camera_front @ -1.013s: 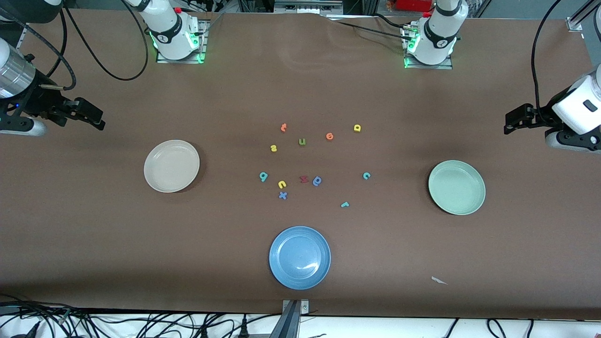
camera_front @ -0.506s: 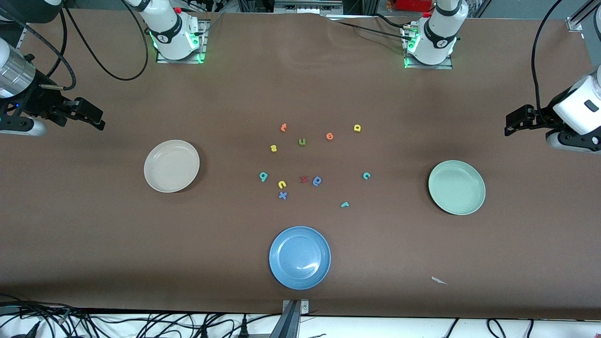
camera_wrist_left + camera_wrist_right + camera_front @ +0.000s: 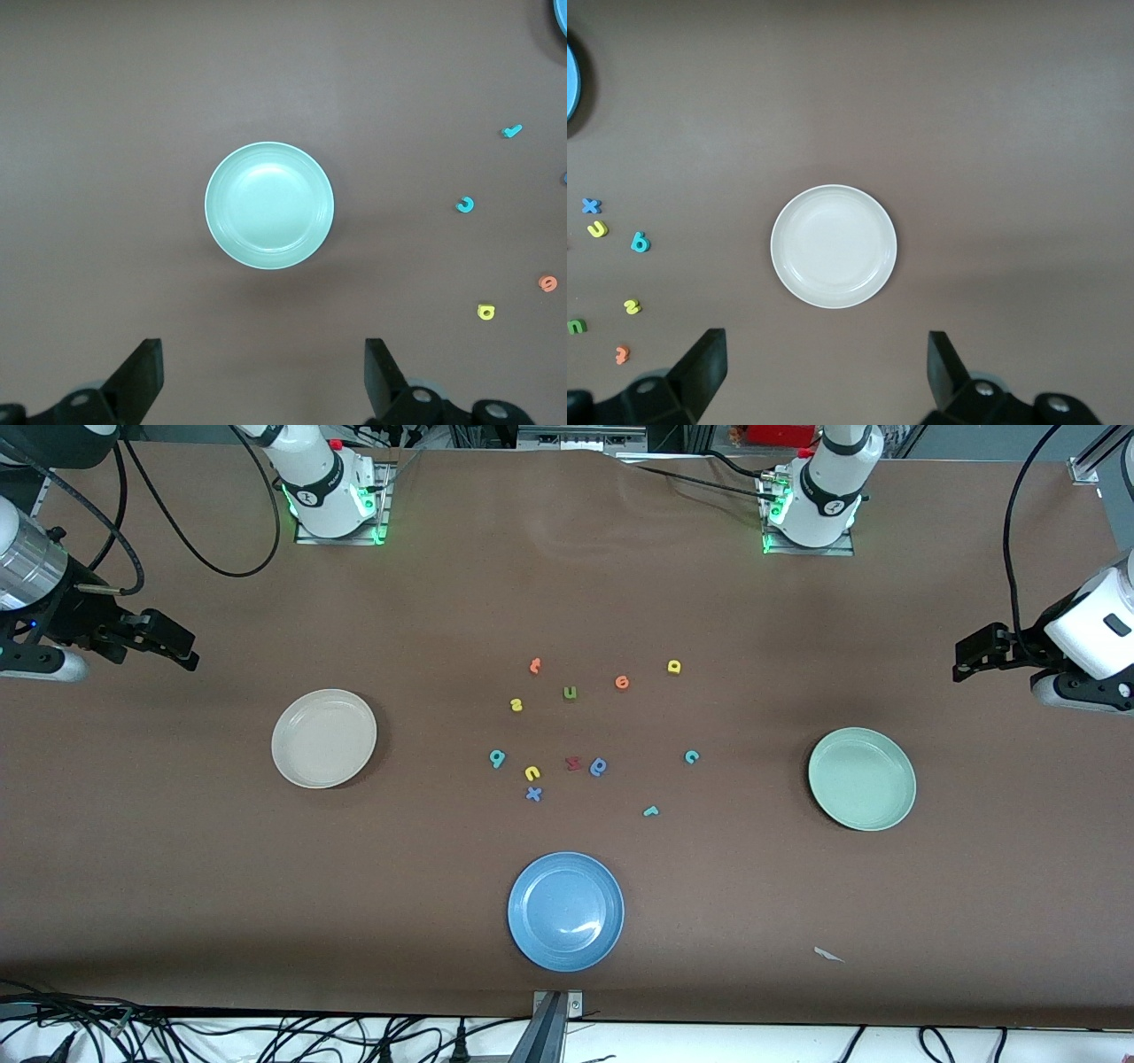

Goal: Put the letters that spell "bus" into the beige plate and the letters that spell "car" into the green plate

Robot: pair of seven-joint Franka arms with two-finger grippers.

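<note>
The empty beige plate (image 3: 323,738) lies toward the right arm's end of the table and the empty green plate (image 3: 861,779) toward the left arm's end. Between them lie the teal "b" (image 3: 497,758), yellow "u" (image 3: 532,773), yellow "s" (image 3: 516,705), teal "c" (image 3: 692,756), yellow "a" (image 3: 674,666) and teal "r" (image 3: 650,810). My right gripper (image 3: 827,350) hangs open and empty high over the table beside the beige plate (image 3: 834,246). My left gripper (image 3: 263,354) hangs open and empty beside the green plate (image 3: 269,205).
A blue plate (image 3: 565,911) sits nearest the front camera. Among the letters lie an orange "t" (image 3: 535,665), olive "u" (image 3: 570,693), orange "e" (image 3: 622,682), red "z" (image 3: 573,763), blue letter (image 3: 599,766) and blue "x" (image 3: 533,794). A paper scrap (image 3: 828,954) lies near the front edge.
</note>
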